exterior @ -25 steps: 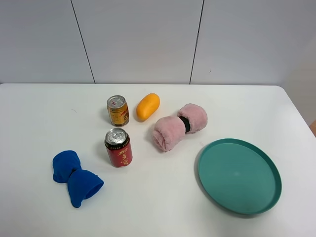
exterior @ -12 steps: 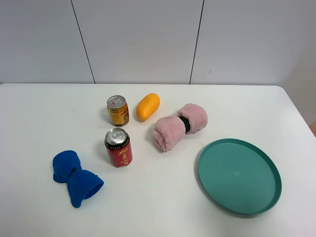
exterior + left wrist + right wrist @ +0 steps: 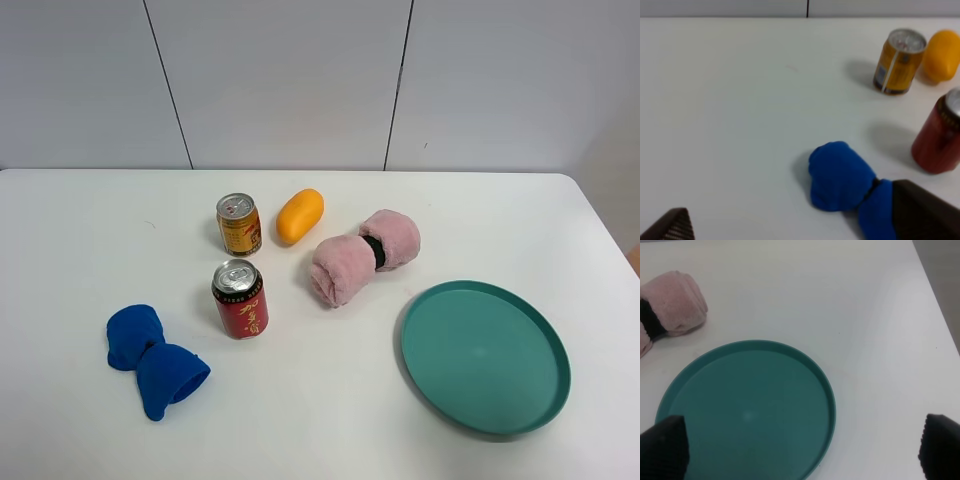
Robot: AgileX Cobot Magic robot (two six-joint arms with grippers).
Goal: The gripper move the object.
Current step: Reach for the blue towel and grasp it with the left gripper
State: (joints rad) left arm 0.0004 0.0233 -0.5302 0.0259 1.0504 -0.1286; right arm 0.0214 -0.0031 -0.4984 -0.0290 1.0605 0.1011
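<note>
The bright blue fabric roll [image 3: 155, 358], pinched in the middle, lies on the white table at the front left, left of the red can. No arm shows in the exterior high view. In the left wrist view the blue roll [image 3: 840, 175] lies just ahead of my left gripper [image 3: 790, 205], whose dark fingers [image 3: 925, 212] are spread wide, open and empty; one finger covers part of the roll's nearer lobe. My right gripper [image 3: 802, 437] is open and empty, hovering short of the teal plate [image 3: 747, 415].
A red can [image 3: 240, 299], a gold can [image 3: 239, 223] and an orange oval object [image 3: 300, 215] stand mid-table. A pink plush roll [image 3: 363, 255] with a black band lies right of them. The teal plate [image 3: 485, 356] sits at the front right.
</note>
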